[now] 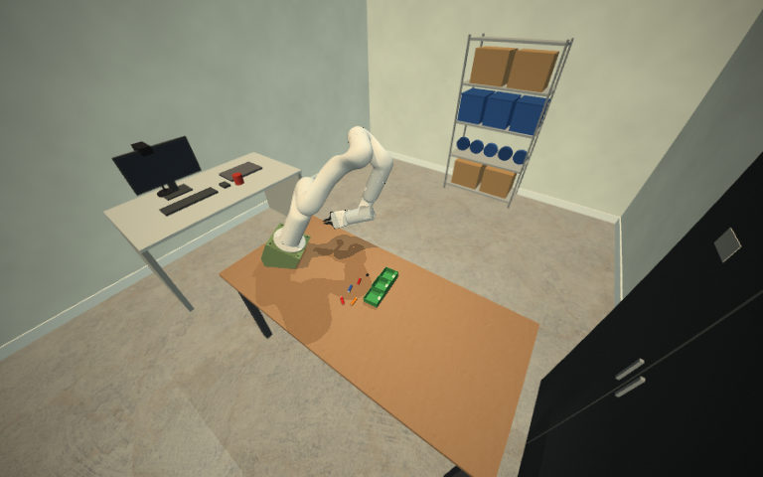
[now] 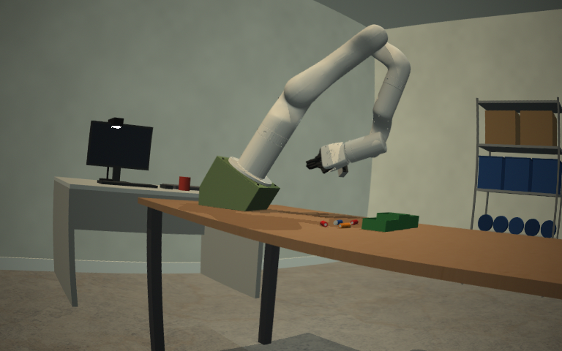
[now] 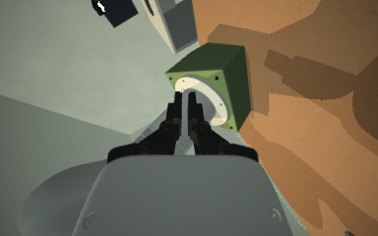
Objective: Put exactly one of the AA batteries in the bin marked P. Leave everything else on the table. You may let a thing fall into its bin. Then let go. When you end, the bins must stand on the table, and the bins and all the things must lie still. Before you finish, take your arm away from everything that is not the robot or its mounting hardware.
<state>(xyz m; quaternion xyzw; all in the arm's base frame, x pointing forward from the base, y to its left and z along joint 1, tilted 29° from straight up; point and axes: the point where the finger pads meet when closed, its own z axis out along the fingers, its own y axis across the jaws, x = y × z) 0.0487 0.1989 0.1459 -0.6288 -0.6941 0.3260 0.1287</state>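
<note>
My gripper (image 1: 325,222) (image 2: 307,164) (image 3: 184,101) is shut with nothing between its fingers, high above the table near the arm's base. On the table lie two red batteries or cells, one (image 1: 359,281) (image 2: 354,221) nearer the bins and one (image 1: 342,300) (image 2: 323,224) farther from them. A blue one (image 1: 350,288) (image 2: 338,221) lies between them, and an orange one (image 1: 354,301) (image 2: 345,225) lies beside them. A small dark thing (image 1: 367,274) lies close to the green bins (image 1: 372,303) (image 2: 375,224), which stand in a row. Bin letters and which things are AA are too small to tell.
The green arm base (image 1: 281,257) (image 2: 232,190) (image 3: 235,88) stands at one end of the wooden table (image 1: 438,348) (image 2: 468,248) (image 3: 295,162). A desk (image 1: 132,225) (image 2: 132,215) with a monitor is behind it. The arm's shadow lies across the table.
</note>
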